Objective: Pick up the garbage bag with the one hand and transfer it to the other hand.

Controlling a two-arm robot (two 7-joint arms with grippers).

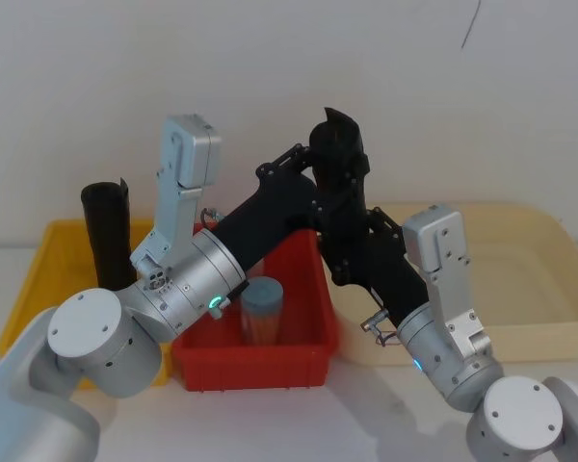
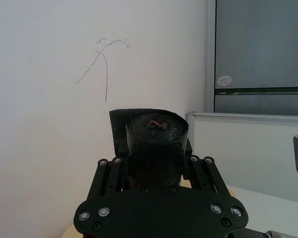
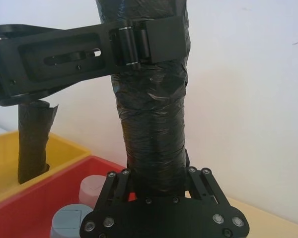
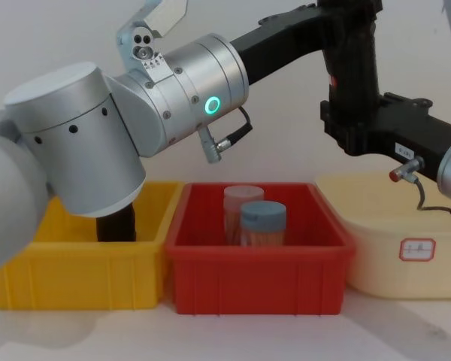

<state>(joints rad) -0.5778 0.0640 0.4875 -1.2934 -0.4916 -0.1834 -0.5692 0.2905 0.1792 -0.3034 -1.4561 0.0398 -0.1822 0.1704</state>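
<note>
The garbage bag (image 1: 339, 138) is a black roll held upright in the air above the red bin (image 1: 255, 361). My left gripper (image 1: 329, 171) reaches in from the left and is opening around the roll's upper part; in the left wrist view the roll (image 2: 156, 141) sits between its fingers (image 2: 112, 173). My right gripper (image 1: 354, 231) is shut on the lower part of the roll (image 3: 151, 129), with the left gripper (image 3: 149, 42) opening just above it. In the chest view the roll (image 4: 351, 68) hangs between the left arm's black link and the right gripper (image 4: 353, 126).
A second black roll with a ragged top (image 1: 106, 231) stands in the yellow bin (image 1: 39, 279) at the left. The red bin holds two lidded jars (image 4: 263, 222). A cream bin (image 1: 530, 279) sits at the right. A white wall is close behind.
</note>
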